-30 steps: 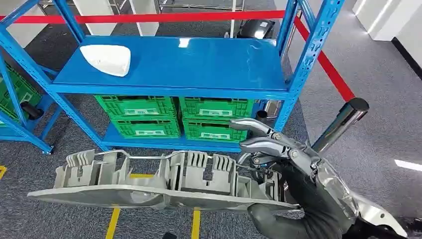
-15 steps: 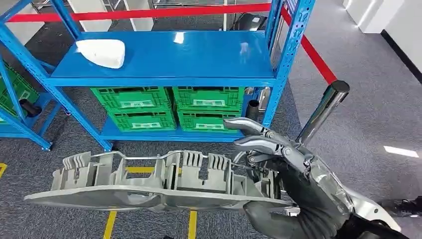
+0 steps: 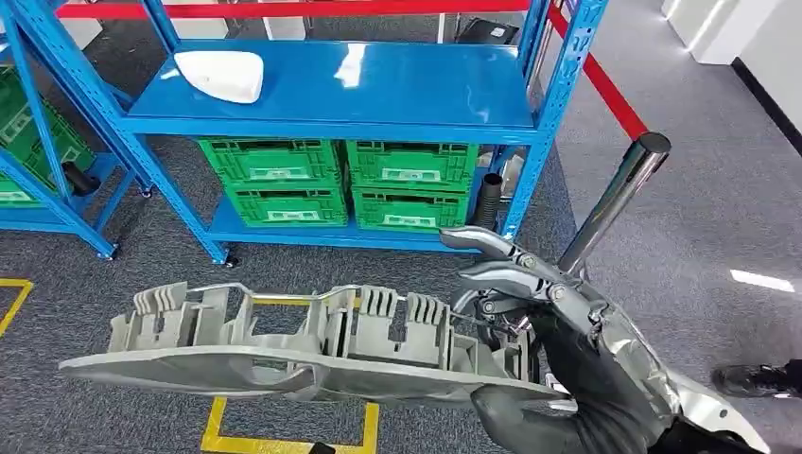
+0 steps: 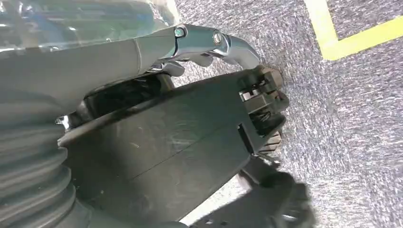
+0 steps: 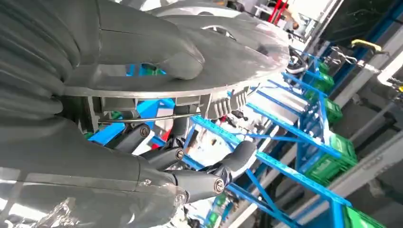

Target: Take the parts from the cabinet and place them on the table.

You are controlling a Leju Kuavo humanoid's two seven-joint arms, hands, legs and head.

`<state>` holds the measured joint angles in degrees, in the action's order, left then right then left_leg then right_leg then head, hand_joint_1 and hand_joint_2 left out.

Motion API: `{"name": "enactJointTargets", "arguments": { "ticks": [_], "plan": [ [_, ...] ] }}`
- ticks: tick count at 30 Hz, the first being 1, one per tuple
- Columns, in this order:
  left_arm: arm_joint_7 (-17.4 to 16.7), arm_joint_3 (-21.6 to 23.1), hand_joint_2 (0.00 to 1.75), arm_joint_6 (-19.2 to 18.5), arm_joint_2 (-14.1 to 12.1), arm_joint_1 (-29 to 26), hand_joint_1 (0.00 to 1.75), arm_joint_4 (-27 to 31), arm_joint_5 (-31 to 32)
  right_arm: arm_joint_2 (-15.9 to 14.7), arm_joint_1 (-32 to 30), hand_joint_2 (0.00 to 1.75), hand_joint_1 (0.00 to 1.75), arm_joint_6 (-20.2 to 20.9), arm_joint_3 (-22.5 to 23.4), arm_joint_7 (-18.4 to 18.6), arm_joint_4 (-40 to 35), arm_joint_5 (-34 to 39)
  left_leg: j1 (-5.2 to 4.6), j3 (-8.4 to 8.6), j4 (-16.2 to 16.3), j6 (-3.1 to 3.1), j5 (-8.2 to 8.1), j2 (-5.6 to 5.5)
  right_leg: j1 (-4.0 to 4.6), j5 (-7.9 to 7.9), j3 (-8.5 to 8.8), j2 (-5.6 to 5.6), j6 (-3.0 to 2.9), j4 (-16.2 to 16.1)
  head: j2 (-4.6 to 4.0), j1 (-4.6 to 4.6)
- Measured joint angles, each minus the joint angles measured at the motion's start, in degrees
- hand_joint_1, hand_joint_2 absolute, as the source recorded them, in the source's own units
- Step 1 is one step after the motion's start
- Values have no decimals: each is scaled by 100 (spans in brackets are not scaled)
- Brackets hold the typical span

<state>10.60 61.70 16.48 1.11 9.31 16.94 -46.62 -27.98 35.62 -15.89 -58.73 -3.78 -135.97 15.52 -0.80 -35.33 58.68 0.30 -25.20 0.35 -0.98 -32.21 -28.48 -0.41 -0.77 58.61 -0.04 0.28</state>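
As right hand grips, grey part extends leftward

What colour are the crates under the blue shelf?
Green; the crates show best in the head view, stacked beneath the blue shelf.

Long ribbed part: pale grey. Right hand: silver fingers, dark grey cover. Shelf rack: bright blue. Part on shelf, far left: white. Crates under shelf: green, white labels. Barrier tape: red. Carpet: speckled grey; floor lines yellow.
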Motion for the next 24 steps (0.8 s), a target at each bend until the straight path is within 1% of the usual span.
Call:
{"name": "enactJointTargets", "arguments": {
  "ticks": [1,2,3,4,5,6,7,8,9,10,11,12,13,14,15,16,17,18,19,20,21,22,23,24],
  "plan": [
    [0,2,175,2,0,0,0,0,2,0,2,175,175,-4,0,0,0,0,5,-5,1,-40,40,0,11,17,-42,1,-11,-3,0,-2],
    [-2,2,175,7,2,2,0,0,0,-2,1,175,175,-4,4,0,0,0,19,-18,-10,-75,91,2,31,44,-64,12,-51,23,0,-4],
    [-2,2,175,7,-2,3,0,0,0,-2,-2,175,175,-4,4,2,0,0,13,-30,-10,-112,125,-5,18,93,-93,4,-112,12,0,-7],
    [-4,2,175,7,-7,5,0,-2,2,-2,3,175,175,-4,4,-2,2,0,29,-61,33,-153,30,-18,-23,162,-148,-29,-163,-13,0,-6],
    [-4,2,175,7,-7,11,0,0,2,0,-3,175,175,-7,7,0,2,2,36,-134,198,-201,-266,-14,-23,222,-210,-20,-194,-14,0,-39],
    [-4,2,175,7,-7,27,0,0,2,0,-3,175,175,-11,9,0,2,2,61,-222,556,-236,-616,-14,-23,278,-283,-22,-214,-13,0,-79],
    [-4,2,175,7,-9,38,0,0,2,0,-5,175,175,-11,9,0,2,4,81,-309,993,-262,-920,-14,-18,338,-353,-23,-223,-11,0,-96],
    [-4,4,175,7,-9,44,0,0,2,0,-6,175,175,-11,7,0,2,11,87,-362,1376,-276,-1104,-14,-13,392,-428,-23,-222,-4,0,-98],
    [-7,6,175,4,-7,46,0,0,2,0,-9,175,175,-11,4,0,2,17,88,-350,1605,-278,-1132,-14,-7,448,-506,-23,-219,4,0,-107],
    [-13,7,175,0,-7,44,0,0,0,0,-12,175,175,-11,2,0,2,18,89,-246,1609,-269,-1005,-15,-3,507,-595,-23,-213,15,0,-116],
    [-26,9,175,0,-7,35,0,0,-2,0,-12,175,175,-11,2,0,2,18,88,-65,1431,-248,-802,-15,6,558,-676,-19,-209,28,0,-120],
    [-33,11,175,0,-9,21,0,0,-4,0,-13,175,175,-11,2,0,2,20,85,239,1020,-204,-579,-18,18,616,-750,-8,-201,32,0,-127],
    [-46,15,175,0,-11,5,0,0,-9,0,-12,175,175,-11,4,0,2,20,72,596,498,-134,-477,-34,24,671,-798,1,-191,33,0,-131],
    [-46,18,175,0,-24,-7,0,-2,-9,0,-13,175,175,-11,7,0,2,20,38,915,24,-65,-598,-55,16,715,-824,3,-168,33,0,-125],
    [-46,24,175,-15,-24,-15,0,0,-7,0,-8,175,175,-11,13,0,2,20,19,1079,-316,-48,-676,-54,34,764,-845,3,-128,33,0,-129],
    [-46,31,175,-15,-24,-13,0,0,-9,0,-9,175,175,-11,13,-2,2,18,-3,1051,-330,-53,-678,-53,13,822,-860,-11,-85,15,0,-131],
    [-46,35,175,-15,-26,-18,0,0,-7,0,-7,175,175,-13,15,-2,2,20,-27,1015,-329,-12,-644,-53,-9,877,-866,-18,-49,-14,0,-135],
    [-48,35,175,-13,-28,-41,0,0,-9,0,-7,175,175,-13,20,0,2,20,-38,966,-361,39,-568,-48,-11,949,-860,-18,-8,-66,0,-142],
    [-46,37,175,-9,-28,-46,0,0,-9,-7,-11,175,175,-13,28,0,2,20,8,922,-466,77,-448,-27,-1,958,-889,-8,25,-92,0,-153],
    [-50,37,175,-7,-28,-43,0,0,-9,-11,-10,175,175,-15,35,0,2,29,15,888,-485,109,-367,-8,0,700,-969,4,38,22,0,-138],
    [-48,39,175,-9,-26,-43,0,0,-7,-11,-6,175,175,-20,46,0,2,37,16,791,-482,152,-291,-2,-2,308,-1076,6,50,344,0,-103],
    [-48,39,175,-9,-15,-45,0,2,-7,-11,-12,175,175,-20,44,0,2,37,14,710,-473,153,-229,2,-7,-30,-1170,8,60,755,0,-66],
    [-46,42,175,-9,-13,-46,0,2,-4,-11,-30,175,175,-20,39,0,2,37,7,621,-463,160,-166,4,-7,-269,-1265,7,78,1210,0,-65],
    [-46,42,175,-9,-13,-43,0,2,-2,-11,-38,175,175,-20,42,0,2,39,4,522,-438,161,-105,6,-5,-324,-1303,8,91,1564,0,-57]
  ]
}}
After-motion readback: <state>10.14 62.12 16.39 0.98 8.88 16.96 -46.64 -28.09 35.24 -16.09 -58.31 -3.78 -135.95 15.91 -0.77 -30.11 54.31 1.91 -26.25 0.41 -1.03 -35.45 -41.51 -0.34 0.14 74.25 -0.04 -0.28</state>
